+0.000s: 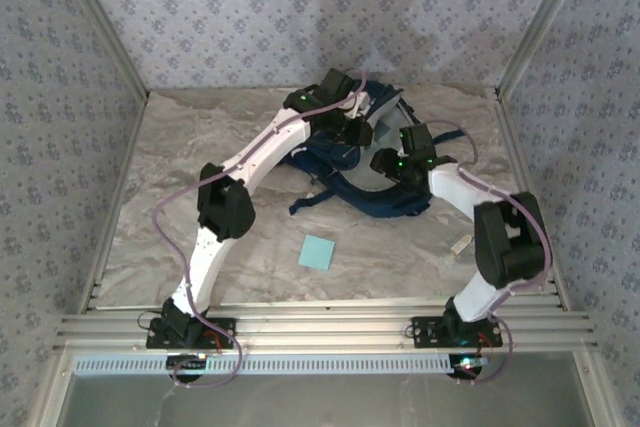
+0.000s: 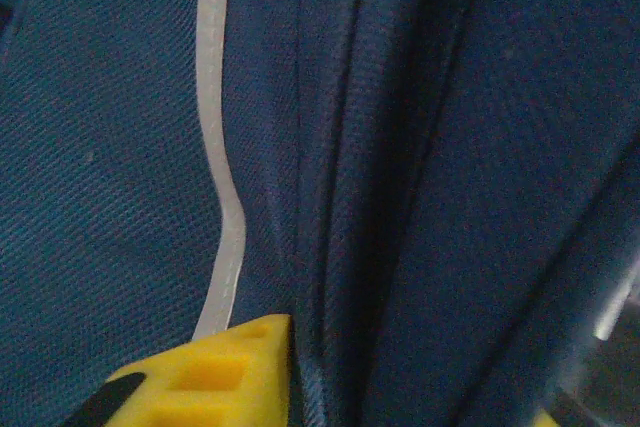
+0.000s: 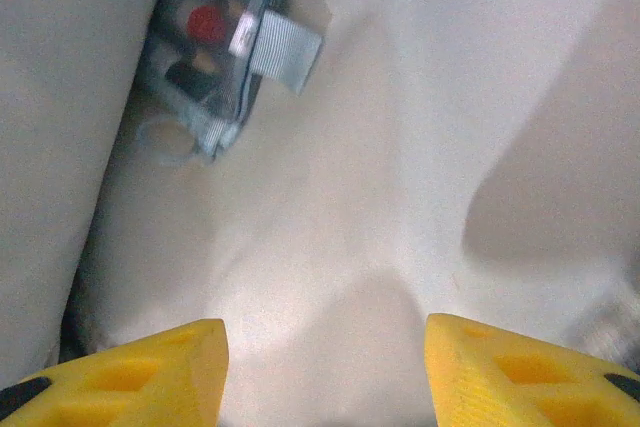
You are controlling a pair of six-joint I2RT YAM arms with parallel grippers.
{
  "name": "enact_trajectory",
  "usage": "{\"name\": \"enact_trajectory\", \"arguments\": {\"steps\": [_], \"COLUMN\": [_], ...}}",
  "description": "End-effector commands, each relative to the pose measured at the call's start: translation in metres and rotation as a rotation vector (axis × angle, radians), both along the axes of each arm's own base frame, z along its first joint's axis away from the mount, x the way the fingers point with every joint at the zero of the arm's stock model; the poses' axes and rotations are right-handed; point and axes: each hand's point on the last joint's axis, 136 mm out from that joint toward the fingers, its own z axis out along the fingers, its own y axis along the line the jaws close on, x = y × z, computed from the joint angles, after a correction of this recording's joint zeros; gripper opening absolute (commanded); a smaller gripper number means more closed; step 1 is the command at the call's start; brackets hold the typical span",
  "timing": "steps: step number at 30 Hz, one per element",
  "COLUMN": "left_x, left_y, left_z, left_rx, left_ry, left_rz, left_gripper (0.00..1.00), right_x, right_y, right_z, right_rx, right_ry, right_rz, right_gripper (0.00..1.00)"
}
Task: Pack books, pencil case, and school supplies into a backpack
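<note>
Two arms meet over the backpack, which lies at the far middle of the table. Its long axis appears to run from far to near, and dark straps trail off toward the near left.

**Left gripper**: it sits at the bag's far left side. In the wrist view, one yellow finger presses against woven navy cloth beside a white trim stripe. Folds of fabric lie between it and a sliver of the other finger. From here I cannot tell whether the jaws are pinching that cloth or standing loose.

**Right gripper**: it is down inside the bag's mouth, over smooth pale lining. The jaws are spread, with nothing between them.

**Pencil case**: it is already inside the backpack, wedged along the left wall of the lining. Its long axis runs away from the camera, and the end with the ribbed grey tab faces it. A red pen tip and darker ones show through the translucent skin.

**Square pad**: light blue, flat on the table, turned slightly askew. It lies near the straps but apart from them, between the two arms.

**Setting:** a grey-beige marbled tabletop, slotted aluminium rails along the near edge, and walls papered in a small floral print.
</note>
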Motion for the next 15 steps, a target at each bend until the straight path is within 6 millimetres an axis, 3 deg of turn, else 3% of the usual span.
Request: {"name": "enact_trajectory", "arguments": {"steps": [1,4,10,15], "left_x": [0.010,0.008,0.006,0.024], "left_y": [-0.012,-0.009,0.013,0.056], "left_z": [0.036,0.049,0.074,0.070], "left_rx": [-0.089,-0.107,-0.096,-0.063], "left_ry": [-0.077,-0.080,-0.131,-0.151], "left_rz": [-0.005,0.002,0.034,0.137], "left_gripper": [0.50,0.67,0.73,0.74], "right_x": [-0.035,-0.056,-0.079,-0.081], "right_y": [-0.008,-0.007,0.015,0.061], "right_z": [0.010,0.018,0.037,0.041], "right_rx": [-0.037,-0.033,-0.002,0.032], "right_ry": [0.029,0.020,-0.043,-0.057], "right_rz": [0.002,-0.038,-0.084,-0.059], "right_gripper": [0.56,0.56,0.54,0.54]}}
